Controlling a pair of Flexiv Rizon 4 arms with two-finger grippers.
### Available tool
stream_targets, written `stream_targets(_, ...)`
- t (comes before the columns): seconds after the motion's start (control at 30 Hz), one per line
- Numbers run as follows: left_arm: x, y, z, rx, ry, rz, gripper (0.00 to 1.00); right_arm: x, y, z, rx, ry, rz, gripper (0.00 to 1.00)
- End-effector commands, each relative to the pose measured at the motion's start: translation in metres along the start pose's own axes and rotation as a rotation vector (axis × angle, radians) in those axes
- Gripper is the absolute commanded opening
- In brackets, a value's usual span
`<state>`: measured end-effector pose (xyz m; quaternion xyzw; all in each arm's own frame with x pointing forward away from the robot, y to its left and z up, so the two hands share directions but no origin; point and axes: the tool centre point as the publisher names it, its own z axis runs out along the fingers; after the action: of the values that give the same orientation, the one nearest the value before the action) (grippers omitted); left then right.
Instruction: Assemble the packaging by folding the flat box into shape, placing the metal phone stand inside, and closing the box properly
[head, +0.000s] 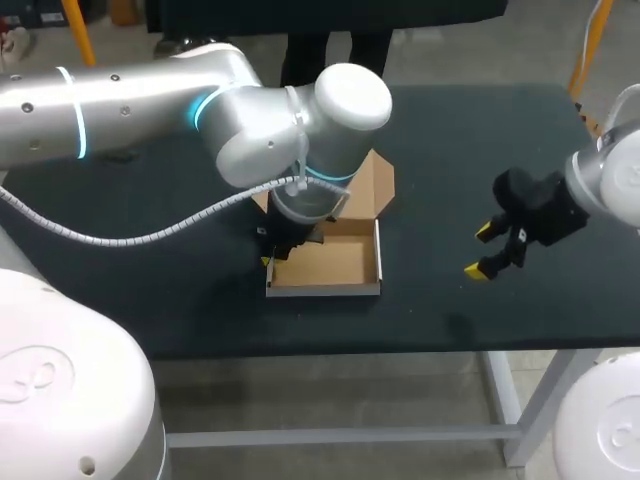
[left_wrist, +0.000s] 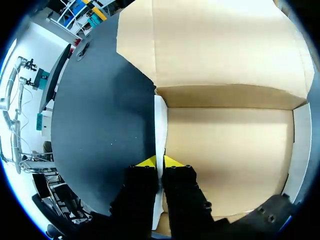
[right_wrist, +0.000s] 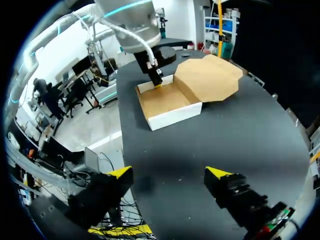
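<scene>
A shallow cardboard box (head: 330, 262), white outside and brown inside, stands folded on the black table with its lid (head: 372, 185) lying open behind it. My left gripper (head: 270, 258) reaches down at the box's left side. In the left wrist view this gripper (left_wrist: 160, 162) is shut on the thin white side wall (left_wrist: 160, 125), one yellow tip outside it and one inside over the bare box floor (left_wrist: 230, 150). My right gripper (head: 482, 250) hangs open to the right of the box, holding nothing. From the right wrist view the box (right_wrist: 167, 100) lies well ahead of the open right gripper (right_wrist: 170, 172). The phone stand shows small and dark on the table, well to the left of the box.
The black table (head: 450, 130) stretches out around the box. Its front edge (head: 400, 352) runs close below the box, and my left arm (head: 150, 100) crosses over the table's left half.
</scene>
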<state>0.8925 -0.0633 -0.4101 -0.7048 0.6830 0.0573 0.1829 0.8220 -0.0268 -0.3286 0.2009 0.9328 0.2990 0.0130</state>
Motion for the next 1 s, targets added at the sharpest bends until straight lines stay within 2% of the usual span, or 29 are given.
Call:
stream_targets(0.03,0.001,-0.001,0.014,-0.007,-0.012,-0.007,0.00,0.000,-0.001,-0.002,-0.006,0.006,-0.002,1.00)
stream_targets(0.3,-0.003,0.004,0.011,-0.030,0.145,-0.015,0.00,0.000,-0.001,-0.002,-0.006,0.006,-0.002,1.00)
stream_targets(0.57,-0.007,0.006,0.004,-0.017,0.248,-0.027,0.00,0.000,-0.001,-0.002,-0.006,0.006,-0.002,1.00)
stream_targets(0.6,-0.007,0.006,0.002,-0.012,0.256,-0.030,0.09,0.000,-0.001,-0.002,-0.006,0.006,-0.002,1.00)
stream_targets(0.67,-0.007,0.007,-0.001,-0.001,0.280,-0.025,0.34,0.000,-0.001,-0.002,-0.006,0.006,-0.002,1.00)
stream_targets(0.8,-0.006,0.009,-0.007,0.024,0.313,-0.013,0.51,0.000,-0.001,-0.002,-0.006,0.006,-0.002,1.00)
stream_targets(0.83,-0.006,0.009,-0.009,0.028,0.328,-0.006,0.64,0.000,-0.001,-0.002,-0.006,0.006,-0.002,1.00)
stream_targets(0.93,-0.005,0.010,-0.013,0.041,0.354,-0.002,0.70,0.000,-0.001,-0.002,-0.006,0.006,-0.002,1.00)
stream_targets(1.0,-0.005,0.011,-0.016,0.052,0.377,0.004,0.78,0.000,-0.001,-0.002,-0.006,0.006,-0.002,1.00)
